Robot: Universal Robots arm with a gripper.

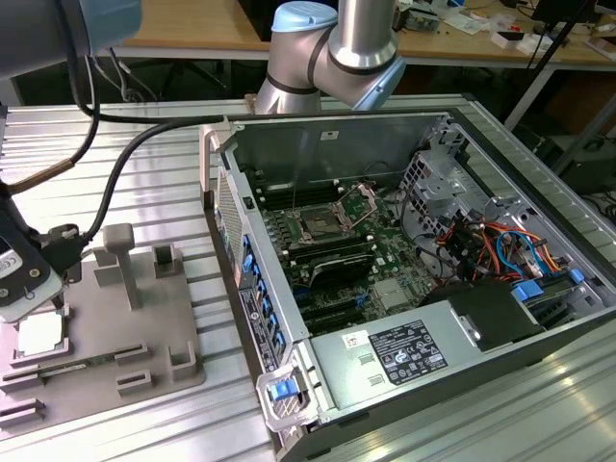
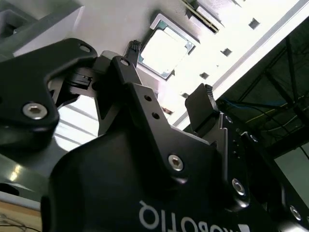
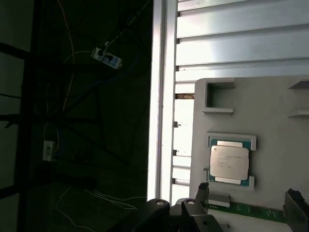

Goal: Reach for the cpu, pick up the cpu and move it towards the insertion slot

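My gripper (image 2: 171, 69) is partly open. Its two fingers (image 2: 208, 104) stand apart with nothing between them. They are angular matte-black metal with hex-socket screws at the joints, and the body behind them carries white lettering.

The cpu (image 3: 230, 162) lies flat just beyond the fingertips, seated in a shallow square recess of the tray (image 3: 270, 106), and neither pad touches it. Its top is a smooth silvery-white plate with rounded corners and a thin dark-green rim. There is faint print on the lid that I can't make out. A long, thin green memory stick (image 3: 241, 209) lies close beside that recess.

The tray is dull grey and plastic-looking, with raised rectangular brackets and a T-shaped post. It rests on a table (image 1: 144, 144) of ribbed aluminium slats.

In the exterior view the gripper hangs at the far left, just above the chip at the tray's left near corner. To the exterior view's right stands an open computer case (image 1: 539, 250) of grey sheet metal. Inside it, on the green motherboard (image 1: 385, 260), sits the insertion slot (image 1: 318, 227), a square socket with a shiny metal frame and a dark centre, well apart from the cpu. Nearer to me in the case is the power supply (image 1: 407, 351), which has a black label with white print. Red, orange and blue cables (image 1: 500, 245) bunch at the case's right. The arm (image 1: 332, 48), a silver tube with pale-blue joint caps, rises on the far side of the case.
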